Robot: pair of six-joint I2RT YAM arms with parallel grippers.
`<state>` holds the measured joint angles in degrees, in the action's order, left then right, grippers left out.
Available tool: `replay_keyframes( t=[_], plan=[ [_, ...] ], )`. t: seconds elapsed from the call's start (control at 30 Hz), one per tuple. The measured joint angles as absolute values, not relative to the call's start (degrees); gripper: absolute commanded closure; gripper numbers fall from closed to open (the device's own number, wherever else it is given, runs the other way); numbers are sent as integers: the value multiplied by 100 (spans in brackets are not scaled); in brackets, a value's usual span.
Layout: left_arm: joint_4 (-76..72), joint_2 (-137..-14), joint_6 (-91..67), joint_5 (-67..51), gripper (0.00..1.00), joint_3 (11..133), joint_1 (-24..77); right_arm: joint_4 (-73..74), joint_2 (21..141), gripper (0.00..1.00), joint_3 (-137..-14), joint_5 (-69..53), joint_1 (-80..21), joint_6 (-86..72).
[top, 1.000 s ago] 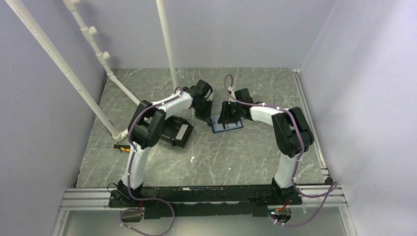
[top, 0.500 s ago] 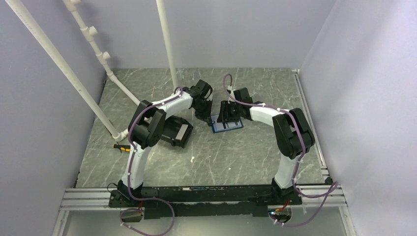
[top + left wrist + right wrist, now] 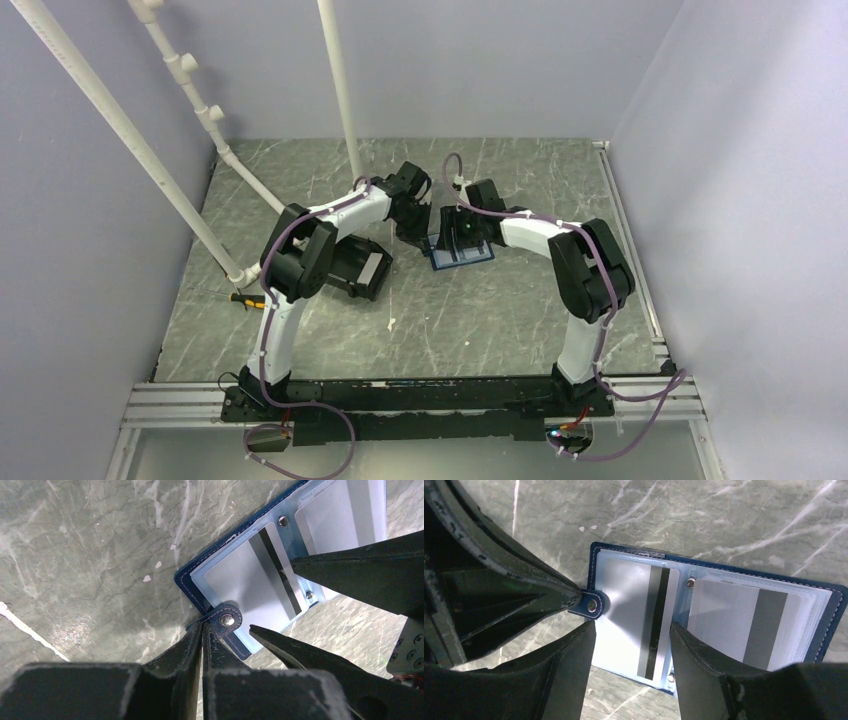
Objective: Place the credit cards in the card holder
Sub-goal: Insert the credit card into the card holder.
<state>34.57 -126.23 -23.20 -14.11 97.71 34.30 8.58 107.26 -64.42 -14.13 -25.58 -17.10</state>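
Navy-blue holder (image 3: pixel 462 254) lies open and flat on the grey marbled surface (image 3: pixel 500 320), mid-way back, between the two arms. The left end effector (image 3: pixel 201 630) is clamped on its tab (image 3: pixel 226 620), fingers pressed together on the strap. The right end effector (image 3: pixel 633 627) has its fingers apart, one on each side of a pale striped card (image 3: pixel 624 587) in the clear sleeve next to the tab. Whether the fingers touch the holder cannot be told. A second card (image 3: pixel 724 620) sits in the neighbouring sleeve. A black bin (image 3: pixel 358 268) rests left of the holder, near the left arm.
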Motion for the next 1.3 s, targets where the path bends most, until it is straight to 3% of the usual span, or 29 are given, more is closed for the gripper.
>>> replay_keyframes(
  t=[0.23, 0.43, 0.57, 0.7, 0.8, 1.03, 1.3],
  plan=[
    [3461, -12641, -2309, -1406, 88, 9776, 3356, -104, 10567, 43, -5837, -2421, -2285, -2078],
    [3555, -12661, -2187, -1372, 73, 9874, 3323, -333, 10374, 46, -5531, -2906, -1962, -2377],
    [3688, -12615, -2078, -1343, 65, 9883, 3301, -213, 10049, 58, -5531, -2794, -1933, -2349],
    [3868, -12464, -2043, -1643, 68, 9898, 3260, -250, 9911, 81, -5531, -2814, -1955, -2392],
    [3798, -12379, -2137, -2058, 71, 9907, 3225, -281, 9985, 91, -5531, -2934, -1964, -2515],
    [3201, -12346, -2617, -3002, 67, 9778, 3223, -364, 10418, 100, -5531, -3085, -1970, -2709],
    [2873, -12372, -2845, -3505, 62, 9668, 3374, -349, 10632, 100, -5463, -2891, -1973, -2764]
  ],
)
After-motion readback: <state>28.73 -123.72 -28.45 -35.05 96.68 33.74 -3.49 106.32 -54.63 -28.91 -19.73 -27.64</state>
